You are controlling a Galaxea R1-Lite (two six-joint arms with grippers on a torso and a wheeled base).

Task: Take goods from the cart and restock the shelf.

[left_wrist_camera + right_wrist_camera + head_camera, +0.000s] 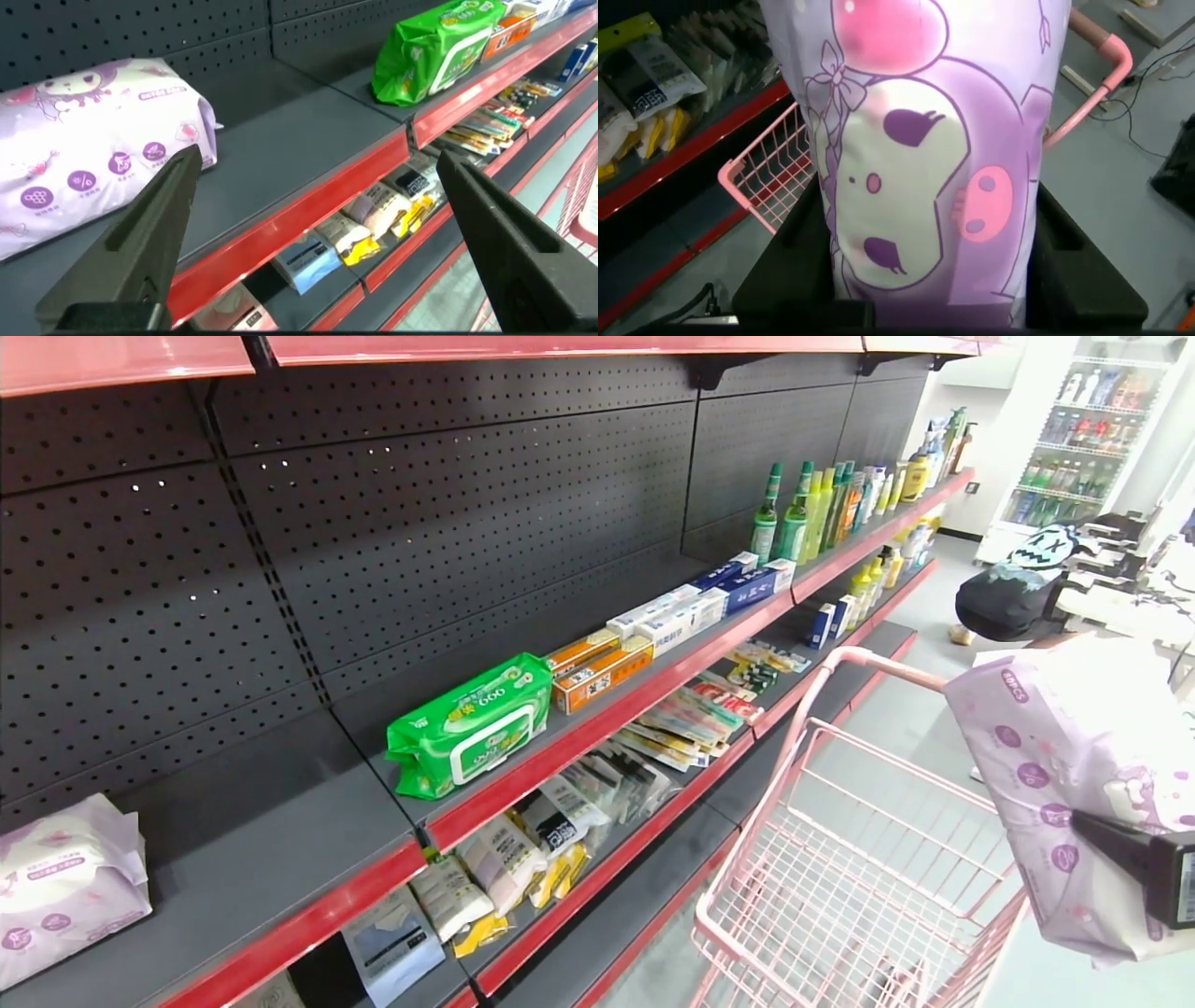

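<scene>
My right gripper (1134, 859) is shut on a purple tissue pack (1074, 775) held up above the right side of the pink cart (845, 859); the pack (924, 159) sits squeezed between the two dark fingers (799, 252). A matching purple pack (65, 887) lies at the left end of the dark shelf (271, 859), and it lies (93, 159) just beyond my left gripper (318, 215), which stands open and empty in front of the shelf board (280, 149). A green wipes pack (471, 723) lies further right on the same shelf.
Orange and blue boxes (597, 672) and bottles (812, 513) line the shelf to the right. Lower shelves (569, 821) hold packets. The shelf between the purple and green packs is bare. A person's dark cap (1013, 593) shows beyond the cart.
</scene>
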